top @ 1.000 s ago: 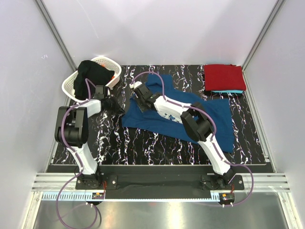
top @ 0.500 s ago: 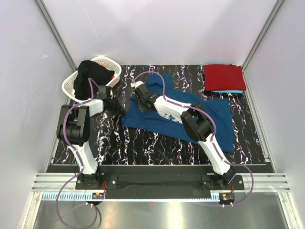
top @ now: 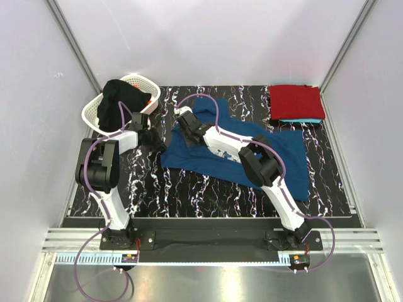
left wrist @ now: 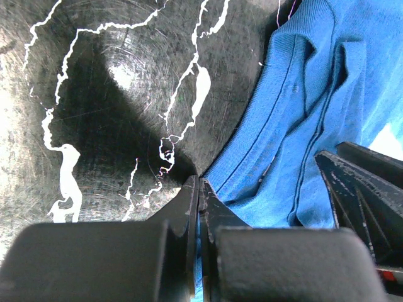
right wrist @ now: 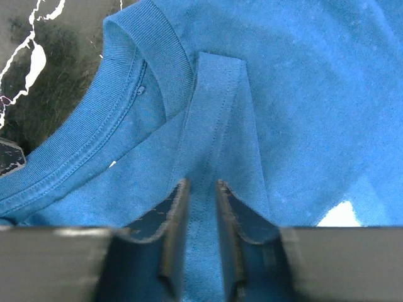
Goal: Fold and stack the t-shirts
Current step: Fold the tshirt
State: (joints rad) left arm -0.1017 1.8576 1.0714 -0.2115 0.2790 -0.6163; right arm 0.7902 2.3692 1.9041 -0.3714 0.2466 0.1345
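Blue t-shirt point(top: 189, 160) lies unfolded and rumpled across the middle of the worktop point(top: 189, 195), collar point(right wrist: 151, 56) toward 9–10 o'clock in the overhead view. A folded red t-shirt point(top: 296, 100) is stacked on a turquoise t-shirt point(top: 302, 120) in the 1 o'clock corner. A white lattice basket point(top: 94, 113) stands at 10 o'clock with dark cloth heaped in it.

Right end effector point(right wrist: 201, 189): jaws nearly closed, a raised ridge of blue cloth pinched between them just below the collar. Left end effector point(left wrist: 199, 189): fingers pressed together at the shirt's 9 o'clock edge. A blue sliver is seen between them, so a thin hold on the hem is likely, though the wrist view is too close to confirm it.

Step judged in hand: straightening the blue shirt before the first fold.

For a clean result:
- Both holds should be raised together and only slightly.
- The cloth between them should be drawn taut along the 9–3 line before it is laid flat.
- The left pinch looks shallow and a quick pull could slip it.
- The right pinch may hold only the top layer, so the back layer should be checked for trailing.
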